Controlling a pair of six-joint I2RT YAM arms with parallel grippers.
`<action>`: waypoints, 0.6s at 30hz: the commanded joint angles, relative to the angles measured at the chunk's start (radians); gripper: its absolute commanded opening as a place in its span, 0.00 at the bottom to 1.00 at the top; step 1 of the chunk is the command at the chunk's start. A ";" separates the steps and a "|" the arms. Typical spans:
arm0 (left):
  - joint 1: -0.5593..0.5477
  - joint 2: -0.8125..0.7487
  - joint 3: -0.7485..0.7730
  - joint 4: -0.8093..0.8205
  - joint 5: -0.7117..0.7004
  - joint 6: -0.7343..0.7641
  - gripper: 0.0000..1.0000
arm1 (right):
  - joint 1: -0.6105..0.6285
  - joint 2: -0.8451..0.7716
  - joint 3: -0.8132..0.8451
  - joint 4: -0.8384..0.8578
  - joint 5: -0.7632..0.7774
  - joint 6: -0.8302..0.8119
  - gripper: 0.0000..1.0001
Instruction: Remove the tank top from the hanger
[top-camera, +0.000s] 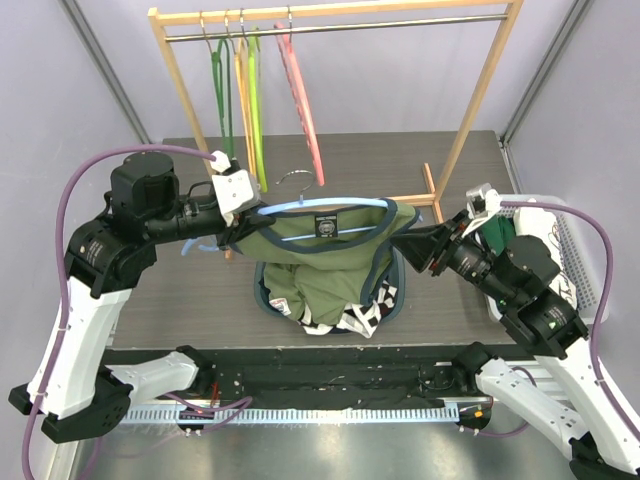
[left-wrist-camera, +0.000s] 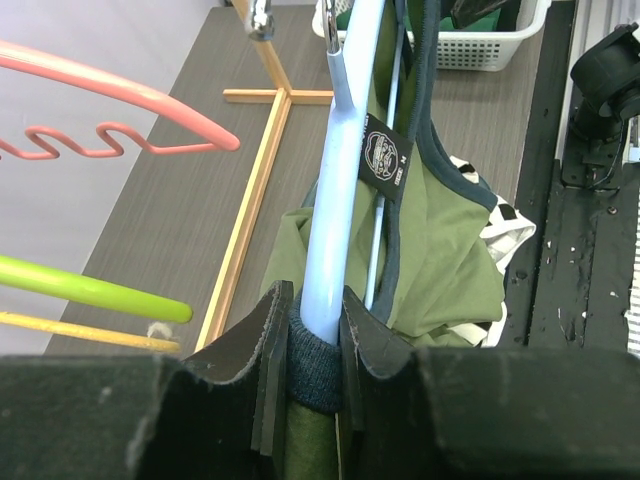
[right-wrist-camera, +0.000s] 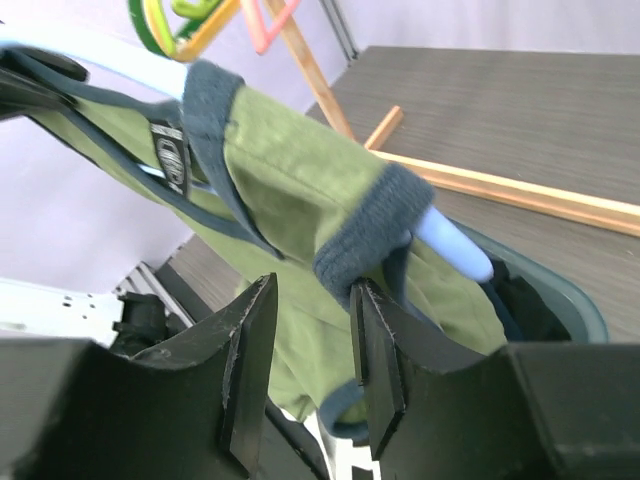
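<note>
On wrist views alone: left jaws tight on hanger (left-wrist-camera: 343, 185), right jaws apart

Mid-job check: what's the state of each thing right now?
Tank top: hanging on the blue hanger, not removed.
Blue hanger: off the rail, in the air.
Left hand: shut on the hanger's end.
Right hand: open, at the hanger's other end.
Spare hangers: hanging on the rail.
</note>
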 joint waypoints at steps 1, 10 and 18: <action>0.006 -0.013 0.016 0.084 0.037 -0.020 0.00 | 0.004 0.021 0.002 0.120 -0.045 0.050 0.43; 0.009 -0.010 0.016 0.083 0.050 -0.023 0.00 | 0.004 0.041 -0.007 0.156 -0.059 0.067 0.43; 0.009 -0.016 0.020 0.080 0.059 -0.023 0.00 | 0.004 -0.048 -0.062 0.047 0.044 0.037 0.97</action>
